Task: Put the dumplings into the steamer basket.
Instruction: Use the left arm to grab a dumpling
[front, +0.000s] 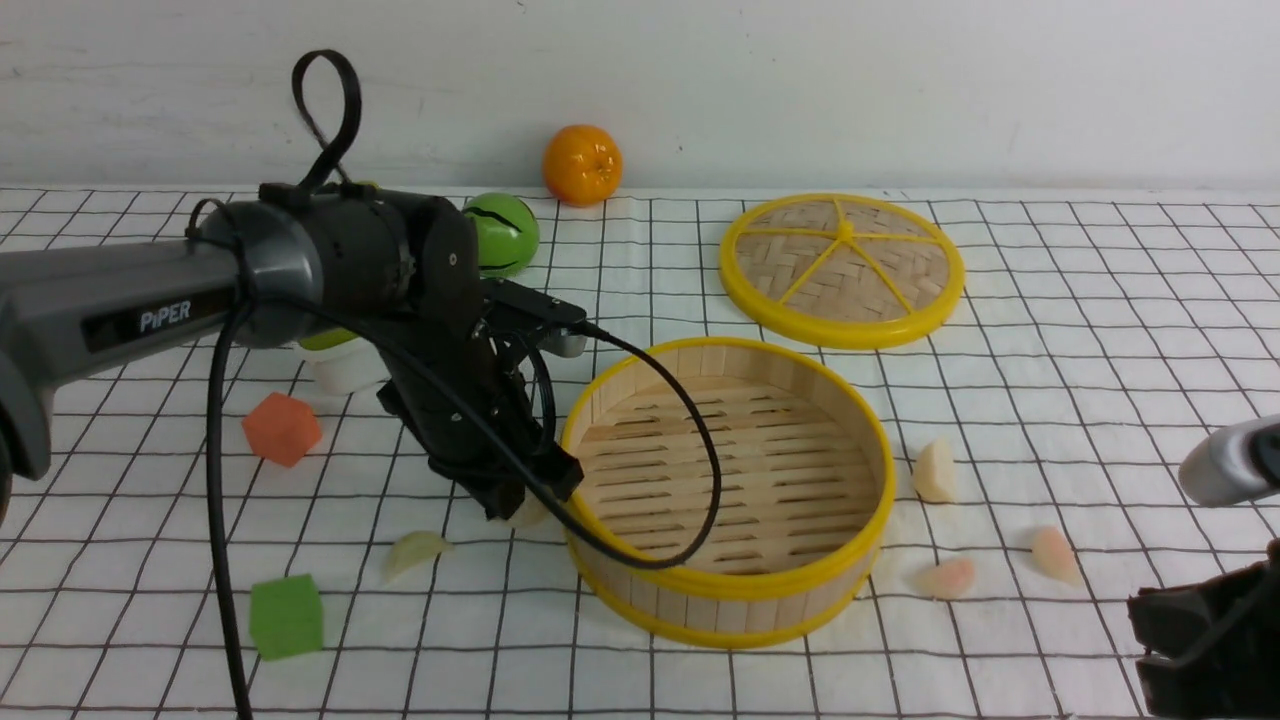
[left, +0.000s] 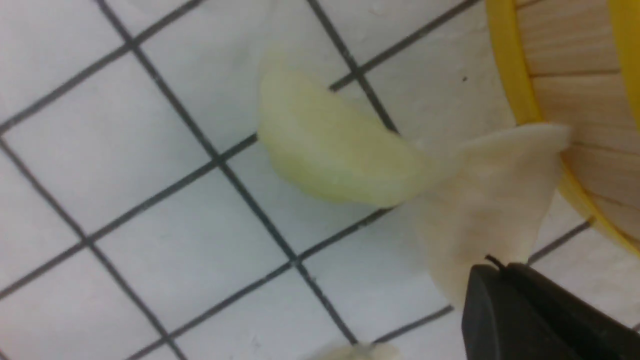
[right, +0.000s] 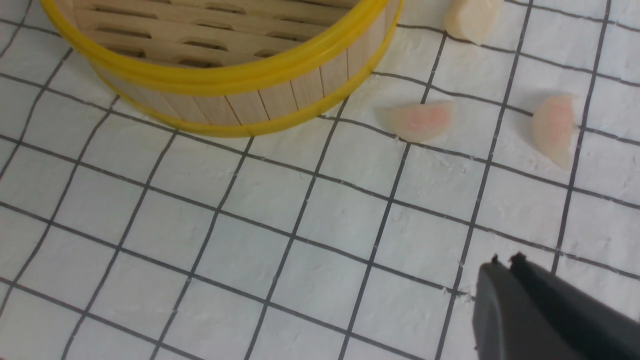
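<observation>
The steamer basket stands empty mid-table. My left gripper is low against the basket's left wall, shut and empty just above a cream-white dumpling, its tips pressed together. A pale green dumpling lies just beyond it on the cloth. Right of the basket lie another cream dumpling and two pinkish ones, which the right wrist view also shows. My right gripper hangs shut and empty at the front right.
The woven lid lies behind the basket. An orange and a green ball sit near the back wall. An orange foam cube and a green one lie front left. A white cup stands under my left arm.
</observation>
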